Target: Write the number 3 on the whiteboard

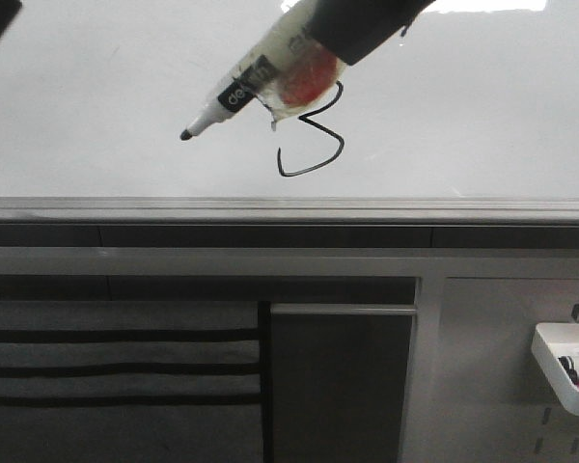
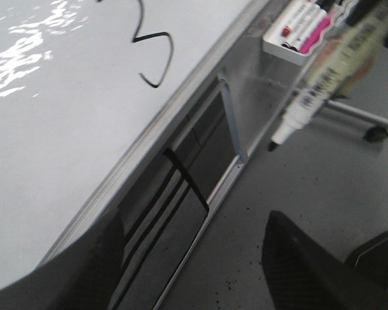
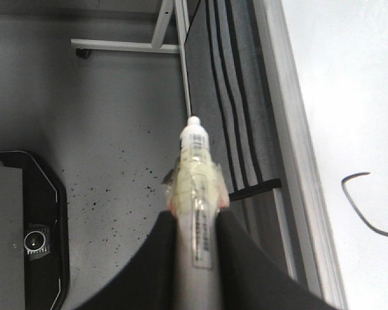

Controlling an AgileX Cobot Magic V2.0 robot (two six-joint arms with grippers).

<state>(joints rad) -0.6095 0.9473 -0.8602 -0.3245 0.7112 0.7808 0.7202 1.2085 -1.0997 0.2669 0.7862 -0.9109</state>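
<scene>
The number 3 [image 1: 314,135] stands in thin black line on the whiteboard [image 1: 96,87], just above its grey edge rail. My right gripper [image 1: 309,68] comes in from the upper right and is shut on a white marker [image 1: 234,96] wrapped in tape. The marker's black tip [image 1: 186,135] points down-left, to the left of the digit. In the right wrist view the fingers [image 3: 246,252] clamp the marker [image 3: 195,161], whose tip hangs off the board, with the lower curve of the 3 [image 3: 368,206] to one side. My left gripper [image 2: 193,219] is open and holds nothing; the 3 [image 2: 155,51] and the marker [image 2: 317,90] show beyond it.
A grey edge rail [image 1: 289,207] runs under the board. Below it sit a grey slatted panel [image 1: 116,367] and a dark panel [image 1: 343,386]. A white tray [image 1: 565,367] with several markers hangs at the lower right. A wheeled stand leg [image 2: 368,126] rests on the speckled floor.
</scene>
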